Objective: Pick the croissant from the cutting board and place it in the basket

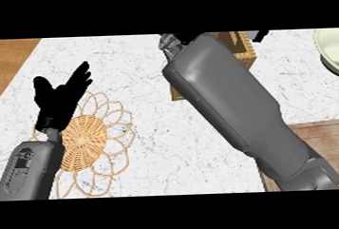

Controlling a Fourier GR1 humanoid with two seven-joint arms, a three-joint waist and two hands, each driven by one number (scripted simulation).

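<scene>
No croissant shows. The basket (246, 51) sits at the white marble table's (173, 149) far edge, mostly hidden by the right forearm (235, 109). The right robot hand (171, 40) is barely visible above it; its fingers cannot be told. The left robot hand (59, 99) rests spread, well left of the basket, over a woven mat (89, 143).

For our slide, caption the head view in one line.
Right forearm reaches over the basket; open left hand rests above a woven mat.
</scene>
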